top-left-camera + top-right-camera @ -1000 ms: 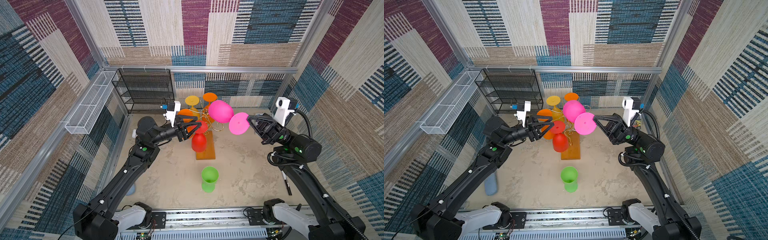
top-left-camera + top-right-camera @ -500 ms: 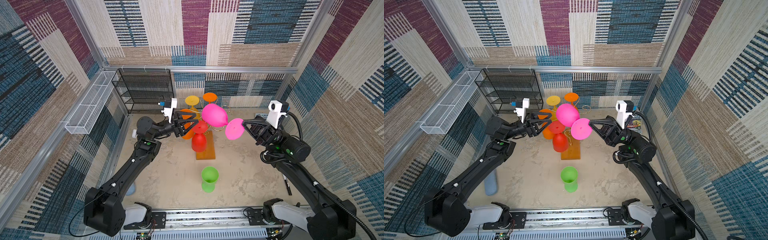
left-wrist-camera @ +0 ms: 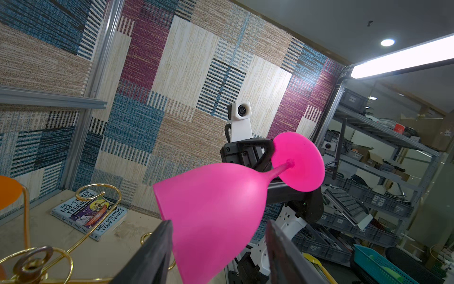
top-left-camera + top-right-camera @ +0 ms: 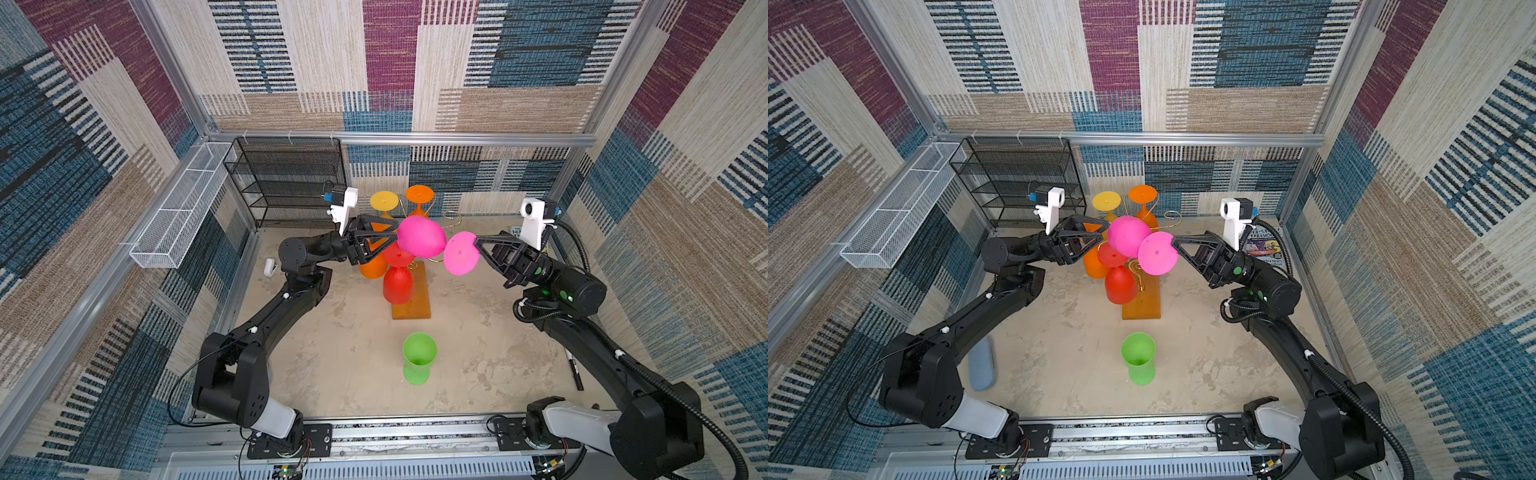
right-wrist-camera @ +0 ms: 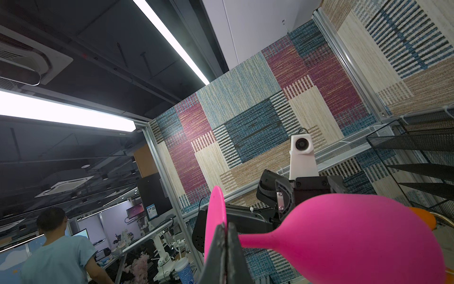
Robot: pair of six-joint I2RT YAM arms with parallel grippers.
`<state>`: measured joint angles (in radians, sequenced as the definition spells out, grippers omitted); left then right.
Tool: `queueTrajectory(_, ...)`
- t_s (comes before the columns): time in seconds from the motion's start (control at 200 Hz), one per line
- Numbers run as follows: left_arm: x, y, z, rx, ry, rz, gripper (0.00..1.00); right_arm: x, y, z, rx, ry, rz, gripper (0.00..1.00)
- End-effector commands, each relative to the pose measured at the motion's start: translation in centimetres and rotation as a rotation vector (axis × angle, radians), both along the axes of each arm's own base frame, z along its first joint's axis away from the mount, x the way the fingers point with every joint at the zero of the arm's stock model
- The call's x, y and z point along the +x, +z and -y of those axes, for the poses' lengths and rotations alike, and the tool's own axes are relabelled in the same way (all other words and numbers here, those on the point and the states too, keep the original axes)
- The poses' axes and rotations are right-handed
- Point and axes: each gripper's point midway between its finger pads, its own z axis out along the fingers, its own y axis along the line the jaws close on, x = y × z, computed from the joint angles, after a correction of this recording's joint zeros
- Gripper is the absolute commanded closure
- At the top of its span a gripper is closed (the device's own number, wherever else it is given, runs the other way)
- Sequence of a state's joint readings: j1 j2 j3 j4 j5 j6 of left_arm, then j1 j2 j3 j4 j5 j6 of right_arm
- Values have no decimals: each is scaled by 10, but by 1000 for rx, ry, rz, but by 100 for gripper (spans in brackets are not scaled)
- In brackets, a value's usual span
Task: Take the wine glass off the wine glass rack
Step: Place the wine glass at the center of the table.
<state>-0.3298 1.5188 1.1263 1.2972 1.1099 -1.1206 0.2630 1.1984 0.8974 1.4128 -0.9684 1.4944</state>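
Note:
A pink wine glass point(image 4: 422, 241) point(image 4: 1127, 241) lies on its side in the air above the wine glass rack, clear of its gold wire arms point(image 3: 98, 194). The rack stands on an orange-brown wooden base point(image 4: 415, 305). My right gripper point(image 4: 477, 242) point(image 5: 224, 227) is shut on the rim of the glass's foot point(image 5: 216, 216). My left gripper point(image 4: 392, 232) point(image 3: 218, 222) is open, with a finger on either side of the bowl point(image 3: 213, 204). One finger point(image 3: 159, 246) is at the bowl's edge, and a gap shows beside the other.
A red glass point(image 4: 397, 284), an orange glass point(image 4: 372, 266) and two more hang on the rack. A green glass point(image 4: 419, 361) stands in front of the base. A black mesh shelf point(image 4: 291, 183) and a white wire basket point(image 4: 178, 212) are at the back left. A book point(image 4: 1264, 249) lies at the back right.
The right gripper has carried the pink glass a little left and down, towards the left gripper. The left gripper has risen and opened slightly, and its fingers now straddle the bowl.

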Motion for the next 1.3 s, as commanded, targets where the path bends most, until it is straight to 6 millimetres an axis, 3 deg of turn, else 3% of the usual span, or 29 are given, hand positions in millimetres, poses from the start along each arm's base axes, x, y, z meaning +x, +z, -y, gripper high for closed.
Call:
queueTrajectory(0.0,-10,4,-1,-2,-28,40,37,-42,20,12,74,9,237,100)
queueTrajectory(0.376,-4,1,-3,-2,-18,18,36,-49,24,11,64,-12,262,100)
queueTrajectory(0.771,-20,4,-1,16,-60,32,39,-35,26,0,97,36,266,100)
queueTrajectory(1.292,-44,20,-9,-10,-73,70,73,-17,18,-5,83,12,230,100)
